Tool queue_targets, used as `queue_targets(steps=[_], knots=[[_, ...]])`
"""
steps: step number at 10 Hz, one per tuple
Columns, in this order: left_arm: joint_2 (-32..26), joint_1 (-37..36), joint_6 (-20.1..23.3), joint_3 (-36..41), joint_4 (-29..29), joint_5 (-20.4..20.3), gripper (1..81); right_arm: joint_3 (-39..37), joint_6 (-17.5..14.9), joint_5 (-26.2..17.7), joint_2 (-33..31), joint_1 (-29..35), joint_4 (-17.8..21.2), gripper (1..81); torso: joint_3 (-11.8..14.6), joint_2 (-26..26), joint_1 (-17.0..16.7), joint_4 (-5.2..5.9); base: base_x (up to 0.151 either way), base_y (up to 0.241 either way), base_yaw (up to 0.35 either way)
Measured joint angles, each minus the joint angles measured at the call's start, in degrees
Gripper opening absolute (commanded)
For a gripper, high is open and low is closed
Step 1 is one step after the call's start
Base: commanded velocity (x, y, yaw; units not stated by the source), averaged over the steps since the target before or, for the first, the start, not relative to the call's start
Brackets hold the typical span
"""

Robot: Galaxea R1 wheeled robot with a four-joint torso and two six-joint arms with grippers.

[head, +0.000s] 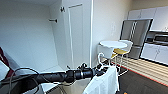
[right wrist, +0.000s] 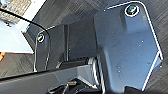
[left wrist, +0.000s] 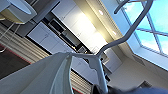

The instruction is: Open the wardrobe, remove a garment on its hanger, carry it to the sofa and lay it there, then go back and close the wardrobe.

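The wardrobe (head: 30, 37) stands open in front of me, its white interior bare and its right door (head: 76, 32) swung out. My left arm reaches across the lower head view, and my left gripper (head: 101, 70) is shut on the hanger (head: 100, 58) just below its hook. The garment (head: 105, 82), a white T-shirt, hangs from it outside the wardrobe, to the right of the open door. In the left wrist view the hanger (left wrist: 100, 66) rises from the gripper with its hook curving overhead, and the garment (left wrist: 45, 77) drapes off one shoulder.
A maroon jacket (head: 3, 62) shows at the left edge. To the right are a round white table (head: 113, 44) with chairs (head: 122, 51), a steel fridge (head: 135, 35) and white kitchen cabinets (head: 156, 52). Dark floor (head: 140, 85) lies at the lower right.
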Motion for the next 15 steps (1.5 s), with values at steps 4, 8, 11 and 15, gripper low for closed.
queue_targets(steps=[4,8,11,15], knots=[[1.12,-0.02,0.02,0.04,0.13,1.16,1.0,0.0,0.01,-0.02,-0.04,-0.2,0.02,81.1,0.0,0.0,0.0,1.53,0.0,0.0,-0.253],[0.18,0.0,0.0,0.28,0.16,1.3,1.0,0.0,0.09,0.11,0.11,0.05,0.04,81.1,0.0,0.0,0.0,5.31,0.0,0.0,-0.253],[0.74,0.0,0.02,0.28,0.63,1.29,1.0,0.0,0.22,0.02,0.11,-0.12,0.04,81.1,0.0,0.0,0.0,5.25,0.0,0.0,-0.253],[0.74,0.05,0.0,0.32,0.82,1.3,1.0,0.0,0.23,-0.06,0.13,-0.15,0.04,81.1,0.0,0.0,0.0,5.25,0.0,0.0,-0.252]])
